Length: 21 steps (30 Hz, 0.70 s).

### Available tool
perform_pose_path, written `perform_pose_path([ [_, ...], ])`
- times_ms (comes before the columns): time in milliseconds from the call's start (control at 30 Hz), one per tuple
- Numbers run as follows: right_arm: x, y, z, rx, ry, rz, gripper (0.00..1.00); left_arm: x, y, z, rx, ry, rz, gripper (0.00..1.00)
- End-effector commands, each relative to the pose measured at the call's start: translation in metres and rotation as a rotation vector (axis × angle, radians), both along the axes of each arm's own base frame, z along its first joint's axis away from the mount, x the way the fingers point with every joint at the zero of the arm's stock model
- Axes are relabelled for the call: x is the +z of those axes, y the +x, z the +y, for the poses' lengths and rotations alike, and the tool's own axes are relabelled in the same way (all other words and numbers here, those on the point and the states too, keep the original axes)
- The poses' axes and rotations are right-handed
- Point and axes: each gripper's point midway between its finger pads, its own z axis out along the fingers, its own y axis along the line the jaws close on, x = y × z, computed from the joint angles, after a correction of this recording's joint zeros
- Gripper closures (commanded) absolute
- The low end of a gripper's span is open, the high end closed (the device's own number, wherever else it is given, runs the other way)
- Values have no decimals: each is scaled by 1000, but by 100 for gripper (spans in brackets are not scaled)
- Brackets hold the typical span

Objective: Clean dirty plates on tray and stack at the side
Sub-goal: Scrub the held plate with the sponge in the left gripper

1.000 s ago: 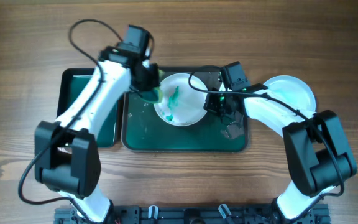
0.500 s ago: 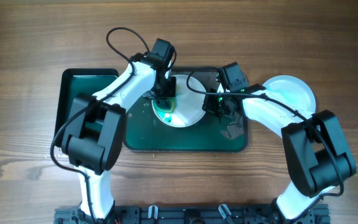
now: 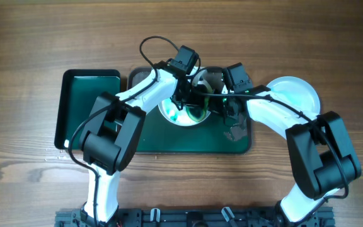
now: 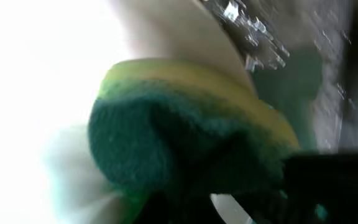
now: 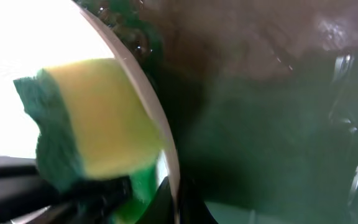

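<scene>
We see the dirty plate point(image 3: 208, 81) lying on the tray point(image 3: 169, 142) at the upper middle of the overhead frame, mostly hidden under both arms. The left arm point(image 3: 144, 94) reaches across from the left, its jaws clamped on a sponge point(image 4: 185, 143) that is pressed against the plate's face. The green scouring side seems to be turned toward the white surface, which is the side that would lift the smears.

The right arm point(image 3: 270, 110) comes in from the right. In its wrist view the plate's rim runs down between its jaws, so we judge them shut on that edge, bracing the plate so it cannot slide or spin under the scrubbing.

Green shows around the sponge in the overhead view, but we cannot tell smear from sponge there.

A second plate point(image 3: 298, 94) sits on the table point(image 3: 43, 38) at the upper right, just off the tray's right end; we take that as the stacking spot. The small tray point(image 3: 87, 107) on the left, the sponge's likely resting place, holds nothing.
</scene>
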Motion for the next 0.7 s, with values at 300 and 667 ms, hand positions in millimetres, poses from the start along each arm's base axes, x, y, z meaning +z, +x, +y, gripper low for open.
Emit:
perform_pose_path([
  [300,-7,-12,6,44,15,40,96,-28,22,139,312,606,-34,96],
  [667,-7,-12,6,45,15,41,96,7,-42,11,-273,-192,171,96],
])
